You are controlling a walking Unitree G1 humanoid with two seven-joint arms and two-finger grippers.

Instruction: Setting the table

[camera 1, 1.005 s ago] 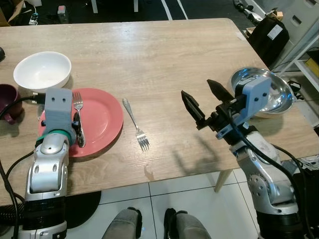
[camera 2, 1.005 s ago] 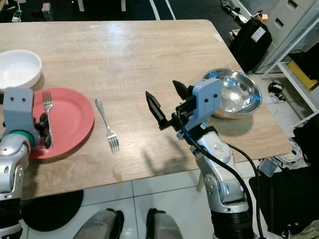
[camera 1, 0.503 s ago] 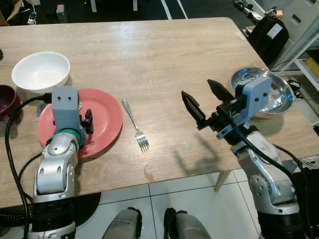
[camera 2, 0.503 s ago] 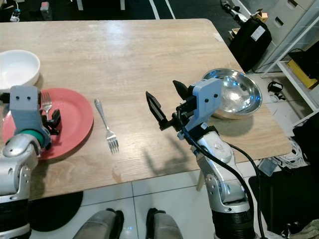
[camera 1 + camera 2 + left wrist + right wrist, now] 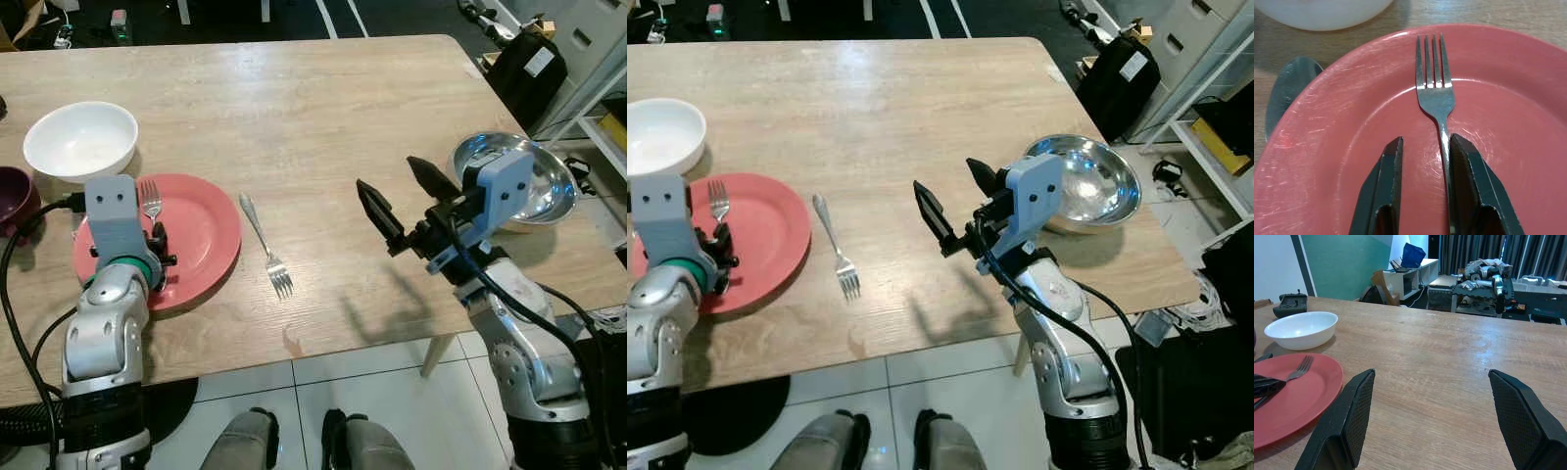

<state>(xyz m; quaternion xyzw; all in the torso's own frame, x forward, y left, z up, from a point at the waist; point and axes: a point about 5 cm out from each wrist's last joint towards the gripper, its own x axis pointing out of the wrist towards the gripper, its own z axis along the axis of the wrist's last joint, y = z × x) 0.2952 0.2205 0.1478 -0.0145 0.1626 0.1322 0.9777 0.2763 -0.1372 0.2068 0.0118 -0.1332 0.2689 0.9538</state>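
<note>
A silver fork (image 5: pixel 1435 93) lies on the red plate (image 5: pixel 201 235), tines pointing to the white bowl (image 5: pixel 83 140). My left gripper (image 5: pixel 1425 141) hovers low over the plate, open, and the fork's handle runs along the inner edge of one finger (image 5: pixel 1469 166). On the bare wood just right of the plate lies a second fork (image 5: pixel 266 245). My right gripper (image 5: pixel 386 172) is held above the table's right half, open wide with nothing between its fingers.
A steel bowl (image 5: pixel 549 186) sits near the right edge behind my right wrist. A dark mug (image 5: pixel 12 191) stands left of the plate, and a spoon (image 5: pixel 1288 93) lies partly under the plate's rim. Bare wood stretches across the middle and far side.
My left arm has barely shifted over the plate, its fingers now apart. The fork rests on the plate. The right arm has not moved.
</note>
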